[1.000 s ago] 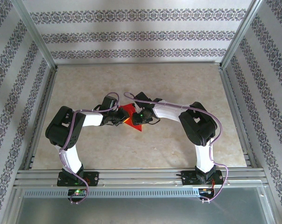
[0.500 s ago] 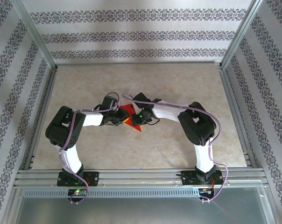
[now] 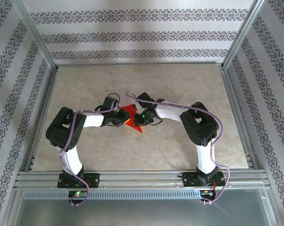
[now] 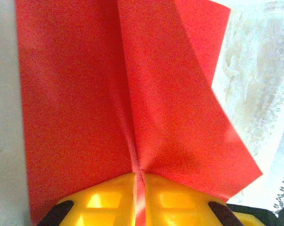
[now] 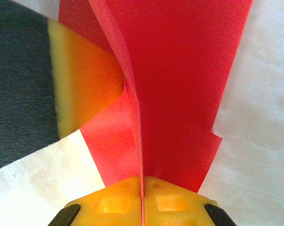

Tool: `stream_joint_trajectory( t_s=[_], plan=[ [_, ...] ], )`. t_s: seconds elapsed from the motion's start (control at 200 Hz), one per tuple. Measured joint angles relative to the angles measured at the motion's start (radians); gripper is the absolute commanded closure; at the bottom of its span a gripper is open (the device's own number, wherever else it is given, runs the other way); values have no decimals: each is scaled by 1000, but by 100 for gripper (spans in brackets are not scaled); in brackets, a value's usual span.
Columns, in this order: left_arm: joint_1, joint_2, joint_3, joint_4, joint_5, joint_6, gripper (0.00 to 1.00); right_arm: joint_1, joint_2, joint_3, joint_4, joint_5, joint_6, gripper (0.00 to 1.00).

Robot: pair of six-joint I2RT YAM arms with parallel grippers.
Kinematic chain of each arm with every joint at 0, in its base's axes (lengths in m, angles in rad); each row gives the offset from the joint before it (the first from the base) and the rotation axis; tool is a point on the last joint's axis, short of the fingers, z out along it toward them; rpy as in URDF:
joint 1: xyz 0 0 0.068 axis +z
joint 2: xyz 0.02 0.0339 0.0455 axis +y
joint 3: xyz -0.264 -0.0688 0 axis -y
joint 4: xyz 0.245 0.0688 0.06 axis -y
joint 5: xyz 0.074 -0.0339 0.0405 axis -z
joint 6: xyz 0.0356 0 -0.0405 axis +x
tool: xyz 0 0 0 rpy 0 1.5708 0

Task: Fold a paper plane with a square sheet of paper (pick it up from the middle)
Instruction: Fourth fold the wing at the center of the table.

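1. Centrally, in the top view, the red sheet of paper (image 3: 132, 117) sits just left of the frame's middle, above the beige table (image 3: 132, 80), between the two arms' wrists.
2. It is no flat square. Creases run through it, and one pointed corner reaches toward the lower part of the frame.
3. Whether the paper touches the table cannot be told from the frames.
4. The left gripper (image 4: 138, 178) reaches in from the left. In its wrist view, its two yellow fingers are slightly apart at bottom centre, pinching a thin red ridge of the paper.
5. Above that pinch the paper fans out across most of the left wrist view. A crease runs from the fingers to the top edge, and a flap bends away on the right.
6. The right gripper (image 5: 142, 181) comes in from the right. At bottom centre of its wrist view, its yellow fingers are likewise clamped on a fold of the paper.
7. At the left middle of the right wrist view, a yellow finger (image 5: 83, 80) of the left gripper, on its black mount, touches the paper's fold.
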Motion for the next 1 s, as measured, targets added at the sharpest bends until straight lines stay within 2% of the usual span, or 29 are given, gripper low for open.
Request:
stream_joint_trajectory(
  t_s=[0.51,0.999],
  plan=[
    [0,-57,4,-55,-26,5,86,-109,10,-87,179,-277,98,92],
    [0,-53,-23,124,45,-11,86,-143,50,-112,245,-375,178,92]
  ],
)
